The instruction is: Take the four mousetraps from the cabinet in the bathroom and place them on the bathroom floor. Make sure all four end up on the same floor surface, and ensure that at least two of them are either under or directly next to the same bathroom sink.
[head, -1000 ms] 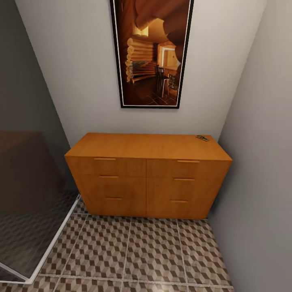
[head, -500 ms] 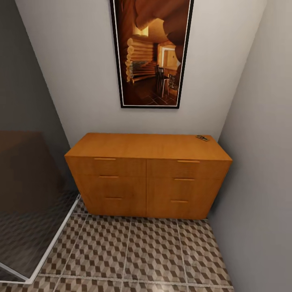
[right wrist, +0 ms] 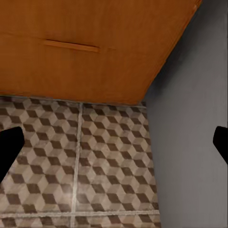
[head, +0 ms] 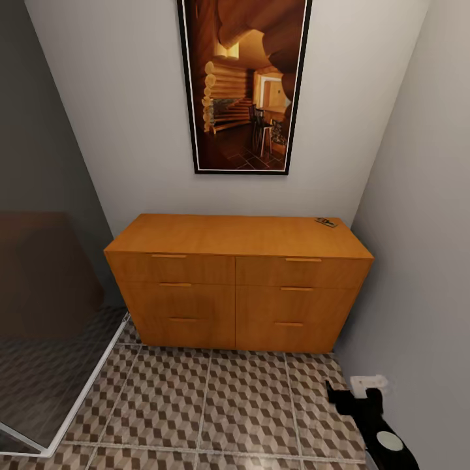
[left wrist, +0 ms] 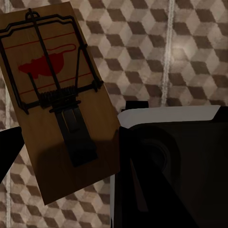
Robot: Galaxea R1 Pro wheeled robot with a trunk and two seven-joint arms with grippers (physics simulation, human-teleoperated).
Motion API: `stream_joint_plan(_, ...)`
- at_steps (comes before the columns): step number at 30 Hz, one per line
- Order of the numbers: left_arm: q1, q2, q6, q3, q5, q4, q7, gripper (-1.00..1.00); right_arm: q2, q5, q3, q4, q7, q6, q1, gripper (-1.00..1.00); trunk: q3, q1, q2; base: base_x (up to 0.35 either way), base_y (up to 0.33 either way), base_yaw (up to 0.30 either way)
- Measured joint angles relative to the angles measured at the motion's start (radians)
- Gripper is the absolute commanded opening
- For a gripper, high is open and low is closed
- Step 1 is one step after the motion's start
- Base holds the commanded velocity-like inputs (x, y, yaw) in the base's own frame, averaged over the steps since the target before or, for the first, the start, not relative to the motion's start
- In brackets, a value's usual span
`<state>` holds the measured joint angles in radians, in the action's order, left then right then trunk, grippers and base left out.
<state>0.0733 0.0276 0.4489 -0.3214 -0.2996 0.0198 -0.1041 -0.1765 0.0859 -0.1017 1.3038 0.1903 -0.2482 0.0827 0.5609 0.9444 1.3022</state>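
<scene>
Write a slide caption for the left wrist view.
Left hand holding a mousetrap above the patterned floor.

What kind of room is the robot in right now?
Probably a bathroom corner: a glass shower screen stands at the left on cube-patterned floor tiles, beside a wooden cabinet under a framed picture. No sink or toilet is in sight, so that's a guess.
</scene>
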Motion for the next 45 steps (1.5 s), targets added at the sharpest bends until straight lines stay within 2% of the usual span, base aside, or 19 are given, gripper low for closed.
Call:
stream_joint_plan(2,0.0,0.0,0.0,-0.001,0.0,0.0,0.0,-1.0,-0.038,0.001,0.001,0.114,0.002,-0.137,0.049,1.0,0.0,0.0,0.0,0.0,0.0,0.0)
stream_joint_plan(5,0.0,0.0,0.0,-0.001,0.0,0.0,0.0,-1.0,-0.093,0.005,0.014,0.198,-0.001,-0.281,0.128,1.0,0.0,0.0,0.0,0.0,0.0,0.0)
stream_joint_plan(7,0.0,0.0,0.0,-0.001,0.0,0.0,0.0,-1.0,-0.112,0.006,0.036,0.222,-0.013,-0.342,0.179,1.0,0.0,0.0,0.0,0.0,0.0,0.0)
stream_joint_plan(11,0.0,0.0,0.0,-0.001,0.0,-0.001,0.0,-1.0,-0.128,0.008,0.102,0.237,-0.062,-0.445,0.279,1.0,0.0,0.0,0.0,0.0,0.0,0.0)
stream_joint_plan(12,0.0,0.0,0.0,-0.001,0.0,-0.001,0.0,-1.0,-0.133,0.007,0.128,0.24,-0.09,-0.498,0.322,1.0,0.0,0.0,0.0,0.0,0.0,0.0)
stream_joint_plan(14,0.0,0.0,-0.001,-0.001,0.0,-0.001,0.0,-1.0,-0.139,0.007,0.152,0.239,-0.126,-0.582,0.394,1.0,0.0,0.0,0.0,0.0,0.0,0.0)
stream_joint_plan(16,0.0,0.0,-0.001,-0.001,0.0,-0.001,0.0,-1.0,-0.141,0.007,0.161,0.236,-0.143,-0.633,0.447,1.0,0.0,0.0,0.0,0.0,0.0,0.0)
stream_joint_plan(17,0.0,0.0,-0.001,-0.001,0.0,-0.002,0.0,-1.0,-0.143,0.007,0.167,0.231,-0.154,-0.667,0.497,1.0,0.0,0.0,0.0,0.0,0.0,0.0)
stream_joint_plan(18,0.0,0.0,-0.001,-0.001,0.0,-0.001,0.0,-1.0,-0.143,0.008,0.169,0.227,-0.159,-0.679,0.527,1.0,0.0,0.0,0.0,0.0,0.0,0.0)
stream_joint_plan(22,0.0,0.0,-0.001,-0.001,0.0,-0.003,0.0,-1.0,-0.145,0.013,0.176,0.143,-0.177,-0.717,0.732,1.0,0.0,0.0,0.0,0.0,0.0,0.0)
stream_joint_plan(24,0.0,0.0,-0.001,-0.001,0.0,-0.003,0.0,-1.0,-0.146,0.015,0.176,0.1,-0.193,-0.721,0.793,1.0,0.0,0.0,0.0,0.0,0.0,0.0)
stream_joint_plan(26,0.0,0.0,-0.001,-0.001,0.0,-0.003,0.0,-1.0,-0.146,0.017,0.177,-0.008,-0.269,-0.726,0.9,1.0,0.0,0.0,0.0,0.0,0.0,0.0)
stream_joint_plan(28,0.0,0.0,-0.001,-0.001,0.0,-0.003,0.0,-1.0,-0.147,0.013,0.177,-0.063,-0.329,-0.727,0.949,1.0,0.0,0.0,0.0,0.0,0.0,0.0)
stream_joint_plan(31,0.0,0.0,-0.001,-0.001,0.0,-0.003,0.0,-1.0,-0.15,0.011,0.174,-0.174,-0.476,-0.728,1.033,1.0,0.0,0.0,0.0,0.0,0.0,0.0)
stream_joint_plan(33,0.0,0.0,-0.001,-0.002,0.0,-0.003,0.0,-1.0,-0.148,0.009,0.165,-0.219,-0.555,-0.728,1.062,1.0,0.0,0.0,0.0,0.0,0.0,0.0)
stream_joint_plan(34,0.0,0.0,0.0,-0.002,0.0,-0.003,0.0,-1.0,-0.148,0.007,0.158,-0.226,-0.568,-0.727,1.066,1.0,0.0,0.0,0.0,0.0,0.0,0.0)
stream_joint_plan(36,0.0,0.0,0.0,-0.002,0.0,-0.003,0.0,-1.0,-0.146,0.007,0.136,-0.235,-0.586,-0.727,1.072,1.0,0.0,0.0,0.0,0.0,0.0,0.0)
stream_joint_plan(40,0.0,0.0,0.0,-0.003,0.0,-0.003,0.0,-1.0,-0.144,0.006,0.052,-0.247,-0.612,-0.727,1.08,1.0,0.0,0.0,0.0,0.0,0.0,0.0)
stream_joint_plan(45,0.0,0.0,0.0,-0.003,0.0,-0.003,0.001,-1.0,-0.145,0.002,0.018,-0.249,-0.619,-0.726,1.08,1.0,0.0,0.0,0.0,0.0,0.0,0.0)
